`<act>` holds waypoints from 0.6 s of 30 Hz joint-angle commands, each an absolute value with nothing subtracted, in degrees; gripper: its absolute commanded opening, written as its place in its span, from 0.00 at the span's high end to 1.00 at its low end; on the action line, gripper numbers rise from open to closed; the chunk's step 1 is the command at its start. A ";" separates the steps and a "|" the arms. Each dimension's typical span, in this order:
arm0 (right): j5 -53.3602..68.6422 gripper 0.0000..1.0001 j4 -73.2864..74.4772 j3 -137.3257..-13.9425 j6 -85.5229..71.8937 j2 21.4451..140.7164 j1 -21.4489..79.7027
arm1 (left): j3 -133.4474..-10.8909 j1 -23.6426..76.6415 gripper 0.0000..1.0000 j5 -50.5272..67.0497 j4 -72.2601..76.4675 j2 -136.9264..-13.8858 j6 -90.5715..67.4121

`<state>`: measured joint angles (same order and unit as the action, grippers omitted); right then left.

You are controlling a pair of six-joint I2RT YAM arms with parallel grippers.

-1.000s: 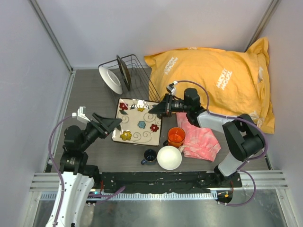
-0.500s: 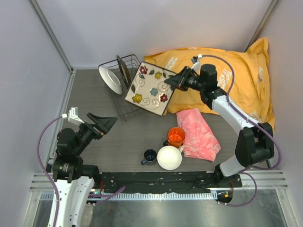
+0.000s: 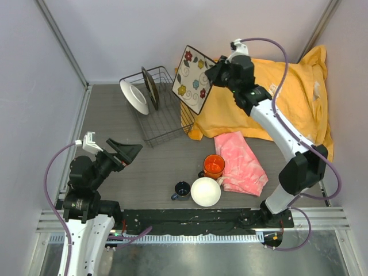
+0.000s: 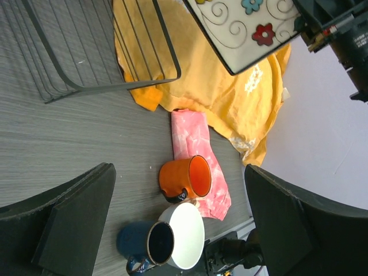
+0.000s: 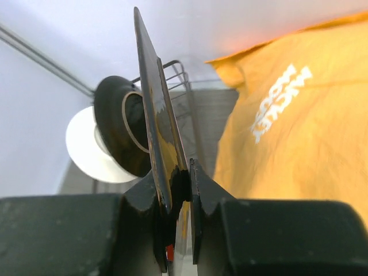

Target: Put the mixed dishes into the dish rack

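Observation:
The square dark tray (image 3: 194,78), cream-faced with painted flowers, hangs on edge above the right end of the dish rack (image 3: 163,123), pinched at its rim by my right gripper (image 3: 213,73). In the right wrist view the tray (image 5: 150,98) shows edge-on between the shut fingers. A brown-centred dark plate (image 3: 150,87) stands in the rack and a white plate (image 3: 133,96) leans at its left end. The orange mug (image 3: 214,165), dark-blue cup (image 3: 182,190) and white bowl (image 3: 206,191) sit together near the front. My left gripper (image 3: 125,151) hovers open and empty over the table's left.
A big yellow bag (image 3: 276,98) fills the back right, right behind the held tray. A pink cloth (image 3: 241,164) lies beside the mug. Grey walls close in the left side and the back.
My right arm has lifted the tray off the table, swung it back and tipped it on edge over the rack. The left gripper has opened wide and drawn back to the left.

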<state>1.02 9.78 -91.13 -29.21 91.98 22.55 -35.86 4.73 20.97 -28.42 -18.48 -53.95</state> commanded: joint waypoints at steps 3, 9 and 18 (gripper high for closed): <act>-18.53 0.99 -3.41 -103.44 -12.77 97.37 31.64 | -37.27 4.66 0.00 20.65 -28.56 -18.54 -52.47; -24.96 0.99 -10.71 -106.70 -4.15 103.62 34.45 | -37.09 4.66 0.00 21.00 -28.22 -19.33 -51.68; -29.53 0.99 -18.01 -109.51 1.31 111.09 36.91 | -36.30 4.66 0.00 21.62 -25.67 -22.41 -50.89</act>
